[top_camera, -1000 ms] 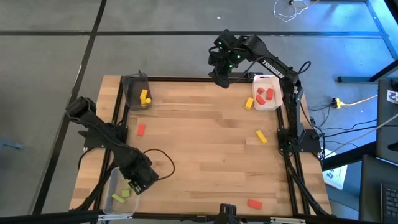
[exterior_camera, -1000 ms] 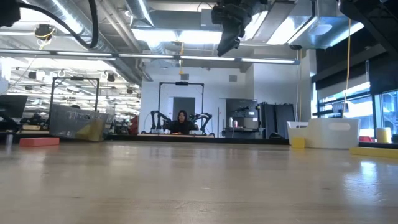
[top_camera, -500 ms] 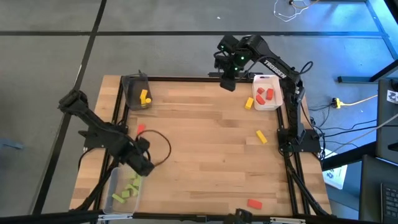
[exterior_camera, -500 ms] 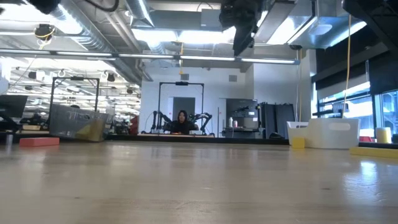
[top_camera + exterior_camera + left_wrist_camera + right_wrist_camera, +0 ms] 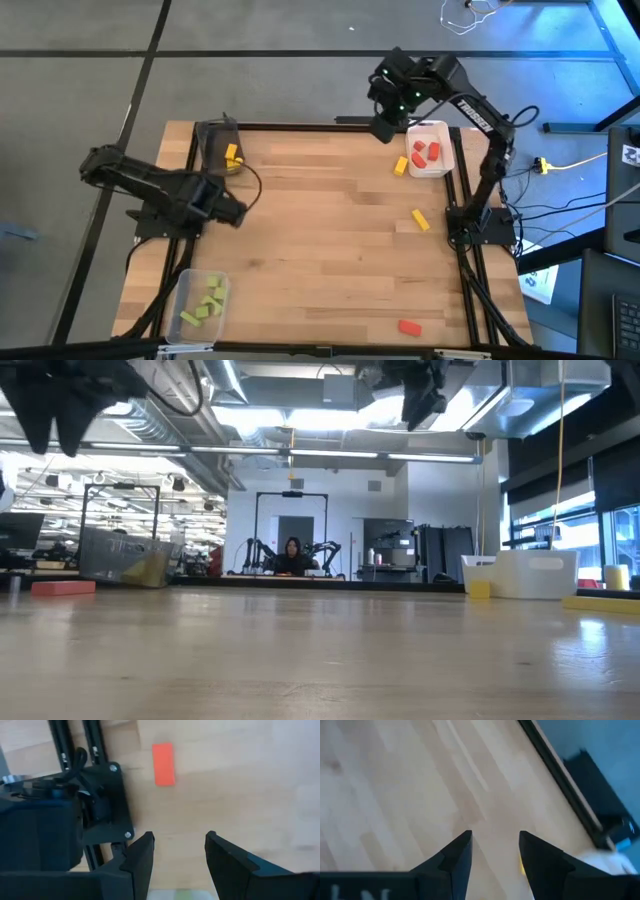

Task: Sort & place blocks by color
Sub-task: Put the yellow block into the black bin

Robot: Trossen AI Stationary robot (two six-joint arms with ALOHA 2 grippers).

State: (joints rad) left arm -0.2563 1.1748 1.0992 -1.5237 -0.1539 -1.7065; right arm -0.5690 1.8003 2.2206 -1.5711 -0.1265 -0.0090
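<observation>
Three trays sit at the edges of the wooden table (image 5: 330,240). The white tray (image 5: 444,165) at the far right holds three red blocks (image 5: 427,152), with a yellow block (image 5: 401,166) lying on the table just beside its left wall. The dark grey tray (image 5: 212,135) at the far left holds yellow blocks (image 5: 232,155). The clear tray (image 5: 188,290) at the near left holds several light green blocks (image 5: 205,302). Loose on the table are a yellow bar (image 5: 421,220) right of centre and a red block (image 5: 408,327) near the front edge; the left wrist view shows another red block (image 5: 163,764) lying flat on the wood beside the arm's base. The right arm carries white lettering that reads TROSSEN (image 5: 472,113). The left gripper (image 5: 232,212) hangs over the table's left side, between the dark grey and clear trays, its jaws parted and empty. The right gripper (image 5: 383,127) hovers over the far edge, left of the white tray, its jaws likewise spread and holding nothing.
</observation>
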